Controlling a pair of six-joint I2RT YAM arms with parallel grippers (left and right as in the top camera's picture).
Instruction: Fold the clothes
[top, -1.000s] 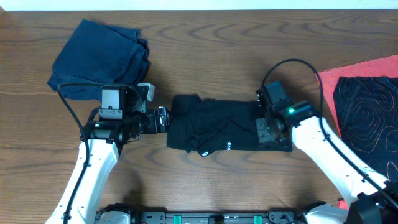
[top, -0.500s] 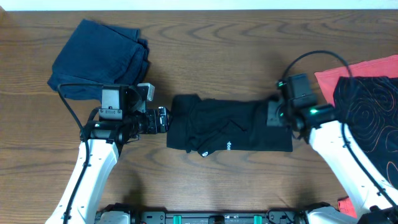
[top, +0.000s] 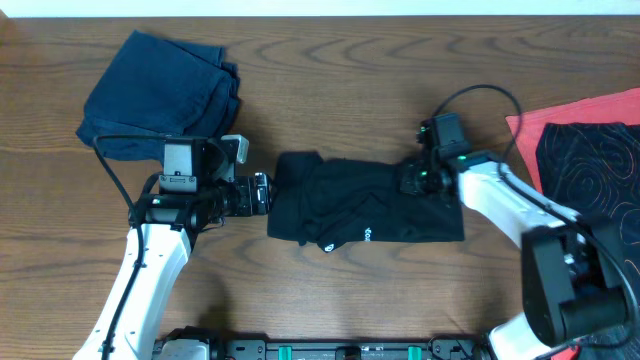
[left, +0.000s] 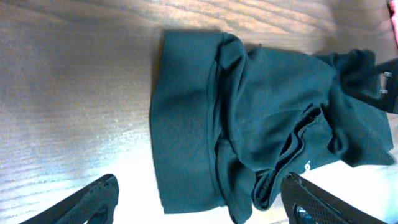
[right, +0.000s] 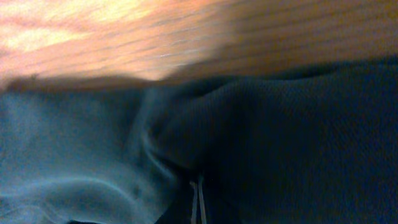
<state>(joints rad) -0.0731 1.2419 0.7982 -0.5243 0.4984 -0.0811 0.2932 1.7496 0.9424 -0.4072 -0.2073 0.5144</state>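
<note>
The right gripper (top: 412, 180) swung out rightward, then came back onto the shirt's (top: 340, 205) upper right part (jaws now closed); the shirt's right edge sits slightly further left.

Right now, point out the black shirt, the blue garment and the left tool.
black shirt (top: 350, 200): overhead view, middle of its fabric.
blue garment (top: 150, 95): overhead view, centre of the pile.
left tool (top: 266, 192): overhead view, midway between its fingertips, by the shirt's left edge.
</note>
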